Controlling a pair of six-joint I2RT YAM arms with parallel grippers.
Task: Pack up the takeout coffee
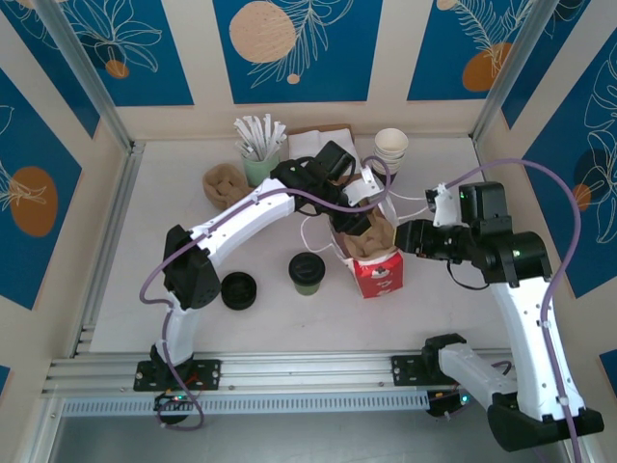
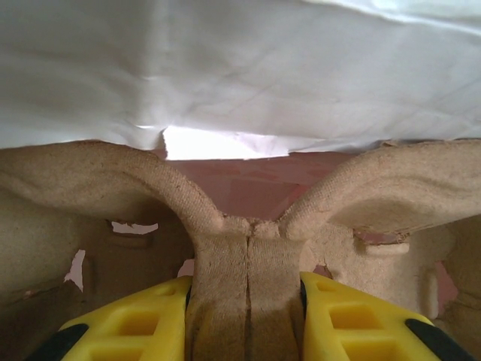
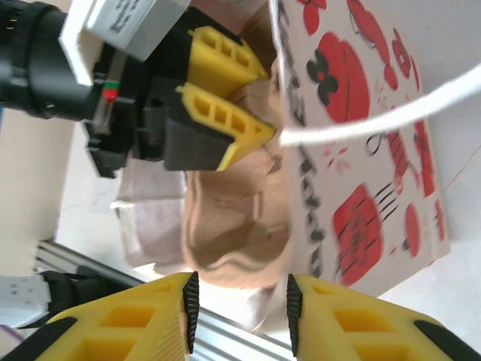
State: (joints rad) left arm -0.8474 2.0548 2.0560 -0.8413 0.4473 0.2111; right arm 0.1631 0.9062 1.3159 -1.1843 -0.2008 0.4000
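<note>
Left fingers (image 2: 135,323) clamped, right arm (image 1: 521,289) bent leftward

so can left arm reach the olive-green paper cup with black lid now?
Probably not: left tool is clamped on the brown pulp carrier inside the red-and-white paper bag; the olive-green paper cup stands unobstructed.

Noted at upper left: the left gripper (image 3: 263,105), its yellow fingers pinched on a brown pulp carrier (image 3: 233,226) that sits in the mouth of the red-and-white bag (image 3: 361,150). A white handle (image 3: 376,116) crosses the bag's printed side. At the lower edge the right gripper (image 3: 242,289) has its fingers apart, the carrier's rim visible through the gap.
</note>
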